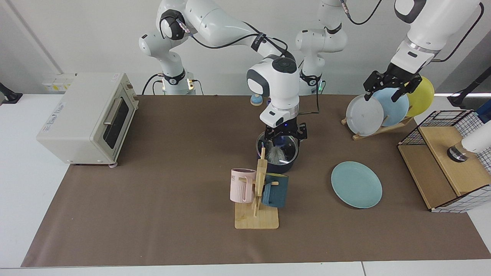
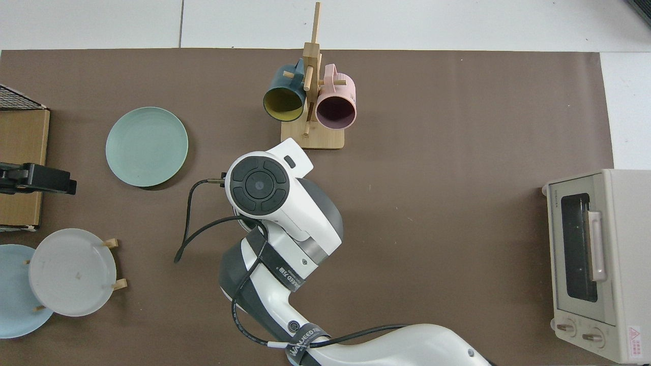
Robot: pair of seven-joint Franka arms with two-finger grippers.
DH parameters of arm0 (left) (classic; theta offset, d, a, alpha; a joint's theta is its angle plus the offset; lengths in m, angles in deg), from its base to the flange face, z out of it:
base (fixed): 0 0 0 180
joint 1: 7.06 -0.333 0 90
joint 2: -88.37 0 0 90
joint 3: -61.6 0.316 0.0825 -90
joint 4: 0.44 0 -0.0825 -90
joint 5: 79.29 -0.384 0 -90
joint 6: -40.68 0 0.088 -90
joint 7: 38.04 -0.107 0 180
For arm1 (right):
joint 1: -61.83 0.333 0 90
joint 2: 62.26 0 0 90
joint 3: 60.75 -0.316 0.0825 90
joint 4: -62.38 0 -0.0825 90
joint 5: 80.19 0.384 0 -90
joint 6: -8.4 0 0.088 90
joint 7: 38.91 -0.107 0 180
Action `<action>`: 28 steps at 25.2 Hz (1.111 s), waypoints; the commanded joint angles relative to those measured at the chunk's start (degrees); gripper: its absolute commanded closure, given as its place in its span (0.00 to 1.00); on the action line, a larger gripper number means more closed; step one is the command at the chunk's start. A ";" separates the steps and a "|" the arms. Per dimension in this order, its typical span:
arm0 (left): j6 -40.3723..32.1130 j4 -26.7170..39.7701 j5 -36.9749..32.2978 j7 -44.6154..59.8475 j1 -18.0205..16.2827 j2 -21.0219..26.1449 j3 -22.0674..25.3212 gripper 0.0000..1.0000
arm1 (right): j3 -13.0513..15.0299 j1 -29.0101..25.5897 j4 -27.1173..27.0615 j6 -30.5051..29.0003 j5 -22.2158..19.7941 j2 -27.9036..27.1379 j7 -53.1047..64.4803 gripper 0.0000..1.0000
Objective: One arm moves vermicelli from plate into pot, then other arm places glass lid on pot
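Strap on the right arm reads "WANJEED" in the top view; toaster oven (image 1: pixel 87 116) side label too small to read. Right gripper (image 1: pixel 285 134) sits just above the pot (image 1: pixel 277 153), fingers spread, holding nothing. Vermicelli (image 1: pixel 274 154) lies in the pot under the glass lid (image 1: pixel 282 143). Teal plate (image 1: pixel 356 184) beside the pot is bare. Left gripper (image 1: pixel 387 85) waits at the plate rack (image 1: pixel 378 128), fingers apart. In the top view the arm hides pot and lid; plate (image 2: pixel 146 146) shows.
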 commanded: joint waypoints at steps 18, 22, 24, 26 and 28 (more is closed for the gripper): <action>0.20 2.22 -1.46 -0.63 0.22 -1.91 -0.12 0.00 | -0.41 -1.60 9.48 -0.51 4.07 5.74 2.12 0.01; 0.20 2.13 -1.46 -0.63 0.22 -1.82 -0.12 0.00 | -0.41 -1.69 9.48 -0.77 4.16 5.74 2.21 0.01; 0.20 2.13 -1.37 -0.63 0.22 -1.82 -0.12 0.00 | -0.41 -1.69 9.57 -0.77 4.25 5.74 2.21 0.01; 0.20 2.13 -1.46 -0.63 0.22 -1.82 -0.12 0.00 | -0.41 -1.69 9.57 -0.77 4.25 5.74 2.38 0.01; 0.29 2.13 -1.37 -0.63 0.22 -1.82 -0.12 0.00 | -0.41 -1.78 9.74 -0.77 4.25 5.74 2.56 0.01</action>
